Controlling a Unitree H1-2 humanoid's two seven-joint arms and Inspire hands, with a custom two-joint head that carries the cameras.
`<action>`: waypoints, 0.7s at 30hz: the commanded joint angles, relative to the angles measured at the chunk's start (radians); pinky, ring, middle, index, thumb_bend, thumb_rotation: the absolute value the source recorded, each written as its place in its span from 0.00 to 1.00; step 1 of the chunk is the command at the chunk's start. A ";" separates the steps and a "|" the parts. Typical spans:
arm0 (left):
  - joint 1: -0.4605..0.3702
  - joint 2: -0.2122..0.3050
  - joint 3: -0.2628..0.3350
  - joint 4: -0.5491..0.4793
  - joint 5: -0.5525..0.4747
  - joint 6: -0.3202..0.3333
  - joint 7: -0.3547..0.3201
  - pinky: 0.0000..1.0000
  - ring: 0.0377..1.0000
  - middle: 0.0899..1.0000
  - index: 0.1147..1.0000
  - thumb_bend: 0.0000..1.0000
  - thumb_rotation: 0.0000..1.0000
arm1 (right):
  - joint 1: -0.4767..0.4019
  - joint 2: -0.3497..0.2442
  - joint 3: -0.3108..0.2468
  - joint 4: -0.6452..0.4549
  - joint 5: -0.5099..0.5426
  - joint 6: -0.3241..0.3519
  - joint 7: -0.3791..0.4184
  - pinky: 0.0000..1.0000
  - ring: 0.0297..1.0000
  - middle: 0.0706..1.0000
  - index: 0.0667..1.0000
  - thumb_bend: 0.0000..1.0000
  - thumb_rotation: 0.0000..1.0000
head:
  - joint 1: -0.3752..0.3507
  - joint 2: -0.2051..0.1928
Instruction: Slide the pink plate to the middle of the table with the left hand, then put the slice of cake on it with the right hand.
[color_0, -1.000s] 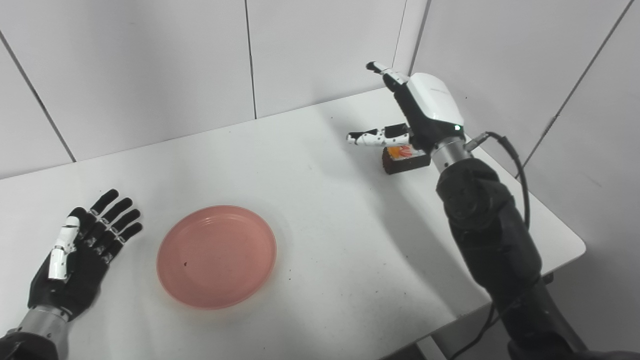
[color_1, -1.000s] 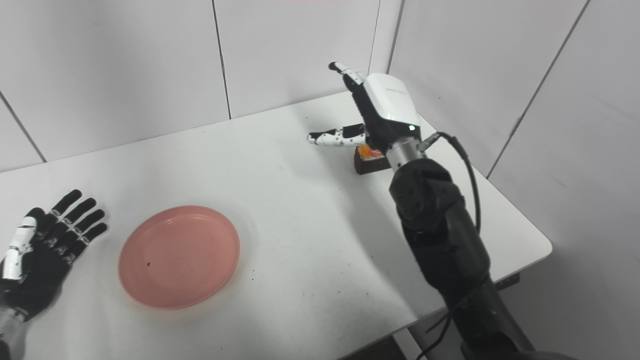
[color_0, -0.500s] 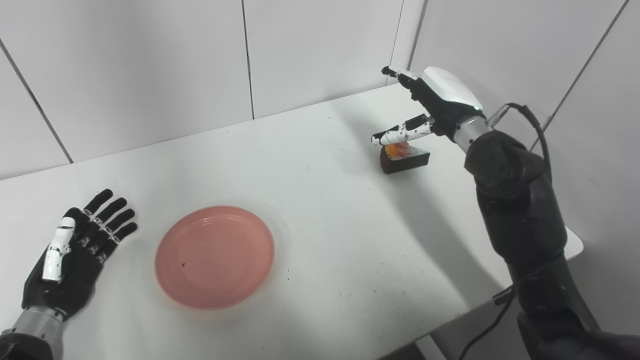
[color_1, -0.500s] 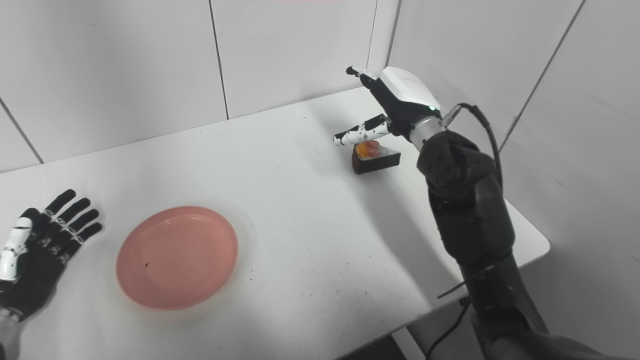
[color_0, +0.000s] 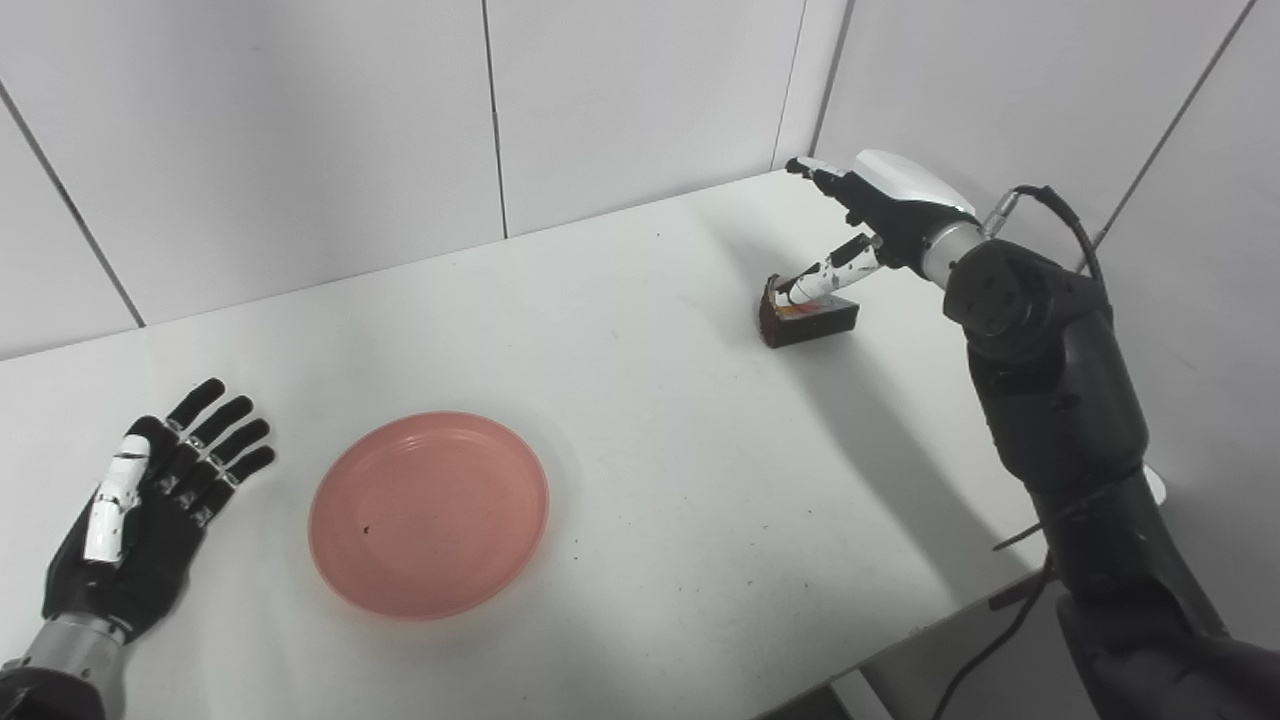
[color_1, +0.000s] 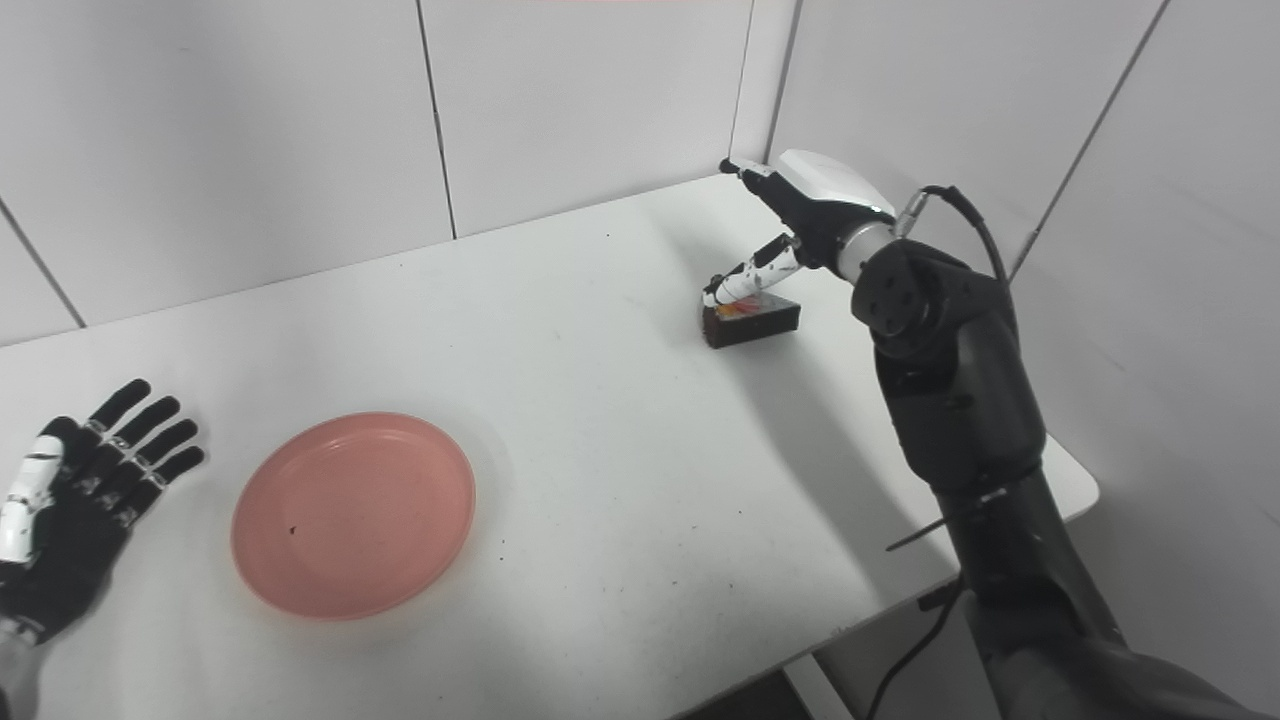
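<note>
Desk (color_0: 650, 420): pink plate (color_0: 429, 514) lower left of frame. Left hand (color_0: 150, 510) beside it, flat, fingers spread, empty. Cake slice (color_0: 806, 318) upper right, long axis left-right; your right hand (color_0: 880, 215) hovers over it, fingers apart, nothing held yet.

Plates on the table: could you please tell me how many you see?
1. The pink plate lies on the table's front left, beside the open left hand; none seems hidden.
</note>
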 joint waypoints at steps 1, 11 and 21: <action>0.074 0.020 -0.013 0.056 0.052 0.077 0.030 0.84 0.84 0.85 0.83 0.47 0.82 | -0.045 -0.040 0.002 0.000 -0.012 0.002 -0.032 0.81 0.94 0.96 0.95 1.00 0.34 | 0.002 0.002; 0.082 0.021 -0.014 0.035 0.058 0.088 0.043 0.85 0.84 0.85 0.84 0.46 0.84 | -0.067 -0.019 0.051 0.068 -0.078 0.002 -0.006 0.82 0.93 0.95 0.96 1.00 0.37 | 0.007 0.012; 0.095 0.026 -0.011 0.001 0.057 0.105 0.042 0.85 0.84 0.85 0.83 0.47 0.82 | -0.114 -0.034 0.116 0.167 -0.097 0.002 -0.006 0.86 0.96 0.97 0.96 1.00 0.35 | 0.005 0.028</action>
